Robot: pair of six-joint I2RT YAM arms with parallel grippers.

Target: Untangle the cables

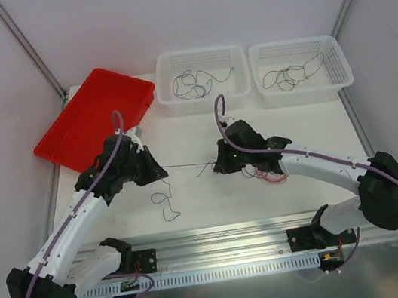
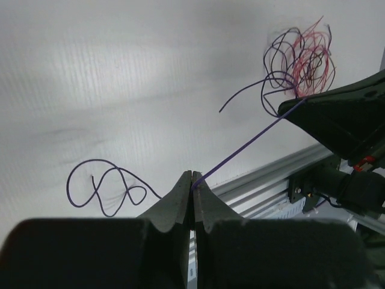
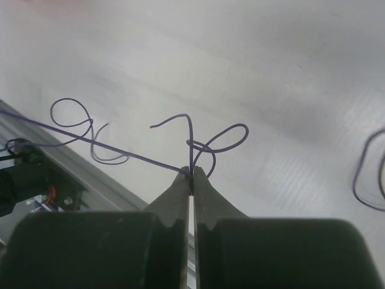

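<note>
Purple cable (image 2: 246,143) runs taut between left claw (image 2: 192,177) and right claw (image 3: 191,174), both pinching it.

Taut thin purple cable (image 2: 240,147), curly loose ends; red-pink tangle (image 2: 313,54) beside.

the left arm (image 1: 72,235) and right arm (image 1: 324,165) have white links, black joints, lilac cables (image 1: 218,115).

Soft, even light that seems to come from above fills the overhead view, bright, with only faint shadows beneath the left arm (image 1: 74,223) on the white table (image 1: 206,193). Both wrist views are dimmer and greyer. Their dark fingers (image 2: 177,198) at the bottom edge are blurred, the purple wire (image 2: 246,144) is fairly sharp, and a pale glare patch lies on the surface behind.
</note>
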